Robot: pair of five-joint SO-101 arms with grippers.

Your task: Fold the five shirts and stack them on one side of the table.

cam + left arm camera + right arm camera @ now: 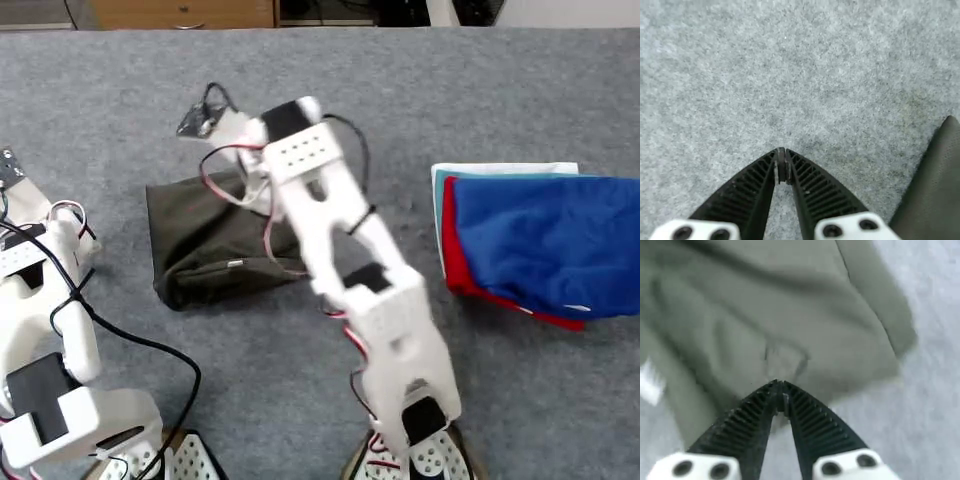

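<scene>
1. Shirts lie in two places on the grey surface (450,100) in the high view: a stack (560,290) at 3 o'clock and a single olive shirt (215,240) toward 9 o'clock.
2. The stack has a blue shirt (550,240) on top. A red shirt (455,250) shows along its 9 o'clock edge. A teal shirt (440,185) and a white shirt (500,168) peek out at the 12 o'clock side.
3. The olive shirt is folded into a rough, lumpy rectangle, well apart from the stack.
4. The right arm (340,240) stretches from the 6 o'clock edge toward 11 o'clock, crossing above the olive shirt.
5. The right gripper (780,400) hangs over the olive cloth, near where the cloth meets the grey surface. Its jaws are together, and no fabric is visibly caught between them.
6. The left arm (40,300) stands at 8 o'clock, beside the olive shirt.
7. The left gripper (781,165) is above bare grey surface with its jaws pressed together on nothing. A dark edge of the olive shirt lies near it.
</scene>
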